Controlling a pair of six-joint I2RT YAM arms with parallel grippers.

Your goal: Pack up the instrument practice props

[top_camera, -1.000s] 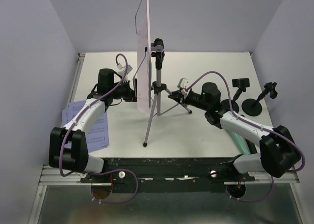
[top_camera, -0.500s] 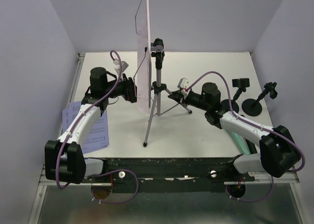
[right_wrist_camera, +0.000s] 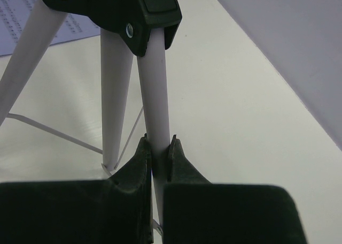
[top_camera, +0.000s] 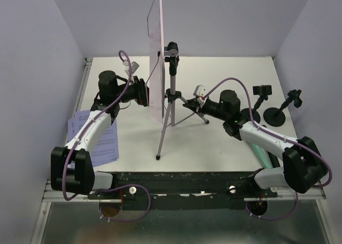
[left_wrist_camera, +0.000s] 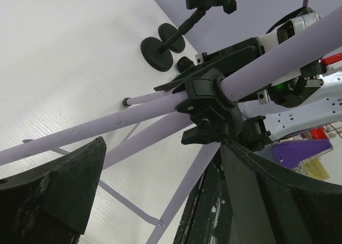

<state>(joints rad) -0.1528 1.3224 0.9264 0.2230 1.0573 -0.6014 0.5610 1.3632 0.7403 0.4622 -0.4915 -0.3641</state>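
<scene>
Rack position: lilac music rack (top_camera: 172,97) stands on its tripod mid-worktop (top_camera: 224,147), between both arms.
Long axis: upright; panel (top_camera: 155,67) edge-on to the top camera, its flat face toward the left arm.
Right fingers: right gripper (top_camera: 188,107) pinches one tripod leg (right_wrist_camera: 155,94) just under the black hub.
Left fingers: left gripper (top_camera: 144,92) spread wide, holding nothing, just beside the panel.
Bearing: hub collar (left_wrist_camera: 209,107) lies ahead of the left fingers, its tube slanting across their gap.
Judgement: right arm anchors the rack; left must advance to reach the collar.
</scene>
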